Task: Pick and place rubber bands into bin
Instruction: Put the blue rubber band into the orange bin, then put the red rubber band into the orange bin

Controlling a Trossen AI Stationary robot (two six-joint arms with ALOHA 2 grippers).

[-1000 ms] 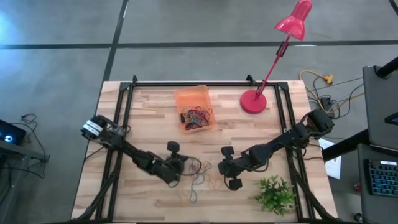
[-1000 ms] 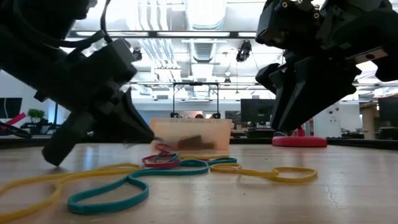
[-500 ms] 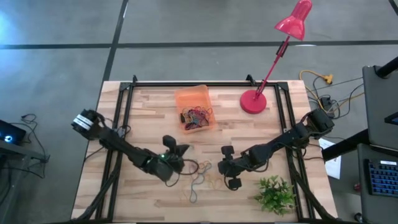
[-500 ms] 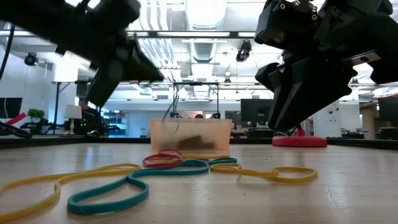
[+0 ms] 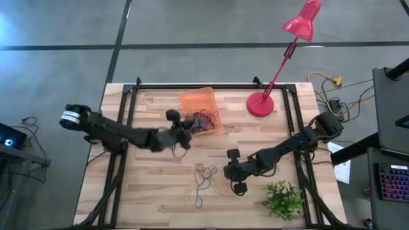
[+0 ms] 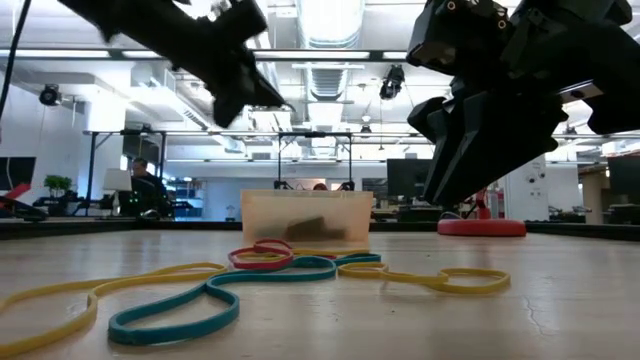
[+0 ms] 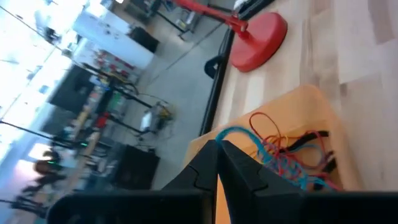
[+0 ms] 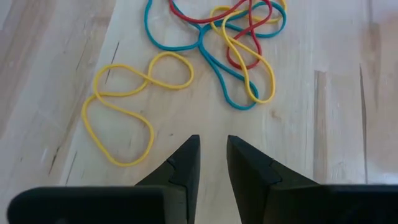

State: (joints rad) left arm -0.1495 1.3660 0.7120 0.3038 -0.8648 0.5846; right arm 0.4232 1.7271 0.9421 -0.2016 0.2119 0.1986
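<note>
Several loose rubber bands in yellow, teal and red lie tangled on the wooden table; they also show in the low view and the right wrist view. The orange bin at the far middle holds more bands. My left gripper is shut and raised at the bin's near left corner. A thin dark cable seems to hang below it. My right gripper stands slightly open just right of the loose bands, above the bare table, with nothing between its fingers. My left gripper appears to pinch a thin teal rubber band between its shut fingertips, which come nearly level from the table's left. The band sticks out from them in an arc over the bin. The left wrist view shows the band at the fingertips.
A red lamp stands on its round base right of the bin, with its arm leaning over the far right corner. A small green plant sits at the near right. Black frame rails run along the table's sides.
My left gripper has risen from the table beside the loose bands and swung toward the far edge, up to the bin, staying shut. A teal band has been lifted away with it. The bands left on the table have kept their places.
</note>
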